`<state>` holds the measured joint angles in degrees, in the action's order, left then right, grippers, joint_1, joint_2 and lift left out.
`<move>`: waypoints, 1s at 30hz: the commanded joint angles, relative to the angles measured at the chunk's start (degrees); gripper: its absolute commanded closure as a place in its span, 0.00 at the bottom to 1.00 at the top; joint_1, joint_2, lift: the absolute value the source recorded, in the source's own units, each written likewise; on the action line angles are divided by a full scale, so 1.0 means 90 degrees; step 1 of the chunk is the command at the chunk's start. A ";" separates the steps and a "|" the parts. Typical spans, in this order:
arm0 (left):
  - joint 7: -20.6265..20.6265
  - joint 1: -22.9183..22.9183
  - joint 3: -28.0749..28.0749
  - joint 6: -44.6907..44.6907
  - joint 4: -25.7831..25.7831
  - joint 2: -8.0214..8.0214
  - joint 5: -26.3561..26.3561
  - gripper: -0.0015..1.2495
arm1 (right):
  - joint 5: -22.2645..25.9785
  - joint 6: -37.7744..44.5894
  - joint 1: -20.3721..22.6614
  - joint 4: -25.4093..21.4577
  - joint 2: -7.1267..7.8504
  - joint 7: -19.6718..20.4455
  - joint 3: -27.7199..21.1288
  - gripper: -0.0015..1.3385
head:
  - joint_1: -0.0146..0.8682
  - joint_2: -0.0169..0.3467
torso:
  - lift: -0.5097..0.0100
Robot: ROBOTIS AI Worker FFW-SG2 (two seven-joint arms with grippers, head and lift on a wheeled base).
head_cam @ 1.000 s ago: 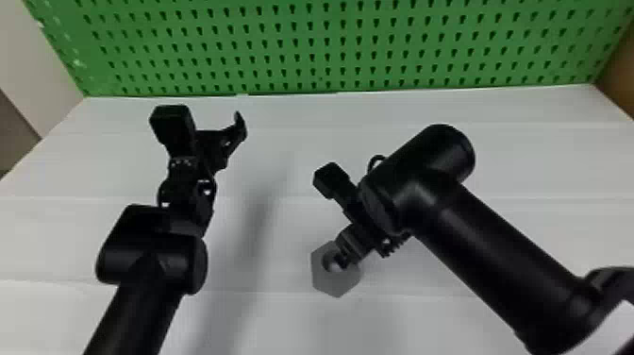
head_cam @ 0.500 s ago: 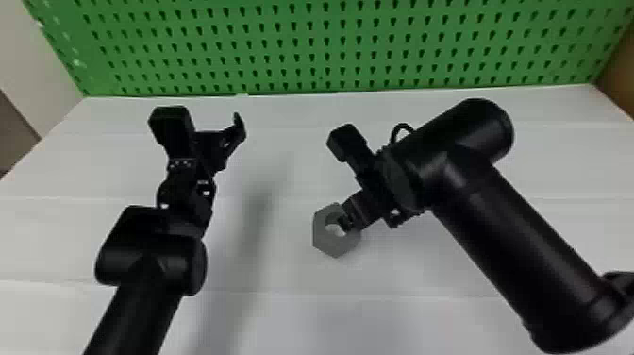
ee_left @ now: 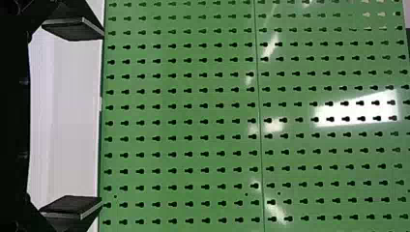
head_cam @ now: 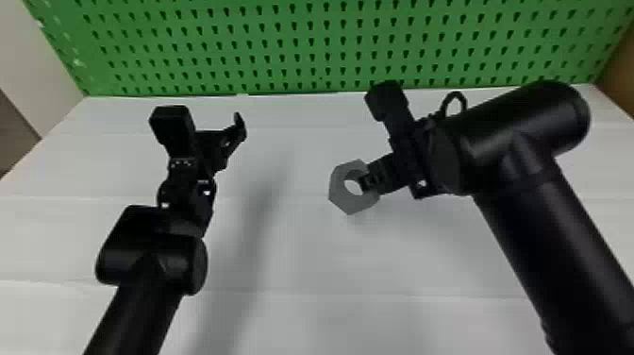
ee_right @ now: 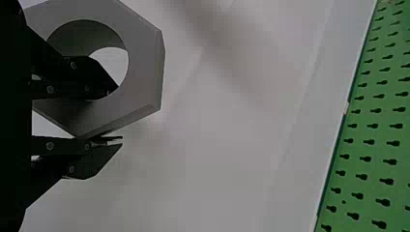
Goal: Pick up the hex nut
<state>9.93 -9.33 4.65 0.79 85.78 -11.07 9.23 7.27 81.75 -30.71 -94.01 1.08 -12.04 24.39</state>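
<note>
A green board (head_cam: pixel 302 47) full of keyhole slots runs along the top of the frame, with a pale wall (head_cam: pixel 47 61) at upper left and a brown panel (head_cam: pixel 619 82) at upper right. The white tabletop (head_cam: pixel 292 311) meets the foot of the board in a nearly level far edge. Its left edge slants down from upper left to the frame's left side; its right edge slants down from upper right. Faint seams cross it.

The grey nut (head_cam: pixel 343 200) is just right of centre, held above the tabletop and well apart from the far edge. The right claw (head_cam: pixel 370 183) is clenched on it from the right. In the right wrist view, one finger of the right claw (ee_right: pixel 118 116) passes into the hole and the other lies along the outer side, with the nut's wall between them. White tabletop shows through the hole.

The left claw (head_cam: pixel 212 134) is released at upper left, near the far edge, its fingers wide apart in the left wrist view. A broad white stretch runs between the left claw and the nut, and more tabletop reaches from below the nut to the bottom edge of the frame.
</note>
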 commanded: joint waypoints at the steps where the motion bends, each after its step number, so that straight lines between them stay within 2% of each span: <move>1: 0.0000 0.0011 0.0011 0.0000 0.0000 0.0000 0.0000 0.07 | -0.0232 -0.0157 0.0199 -0.0405 -0.0002 0.0000 -0.0356 0.76 | 0.91 0.46 | 0.83; 8: 0.0000 0.0021 0.0020 0.0000 0.0000 0.0000 0.0010 0.07 | -0.0535 -0.0704 0.0551 -0.0922 -0.0051 0.0000 -0.0815 0.76 | 0.91 0.46 | 0.83; 16: 0.0000 0.0050 0.0020 0.0000 0.0000 0.0000 0.0020 0.07 | -0.0681 -0.1749 0.1039 -0.1381 -0.0080 0.0000 -0.1381 0.76 | 0.91 0.46 | 0.83; 25: 0.0000 0.0060 0.0050 0.0000 0.0000 0.0000 0.0029 0.07 | -0.0730 -0.3048 0.1547 -0.1674 -0.0125 0.0020 -0.1967 0.76 | 0.91 0.46 | 0.83; 30: 0.0000 0.0070 0.0059 0.0000 0.0000 0.0010 0.0049 0.07 | -0.0691 -0.3604 0.1820 -0.1752 -0.0125 0.0186 -0.2251 0.78 | 0.91 0.46 | 0.83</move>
<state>9.93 -8.73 5.07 0.79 85.78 -11.04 9.55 0.76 53.56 -16.38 -109.24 0.02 -10.94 6.20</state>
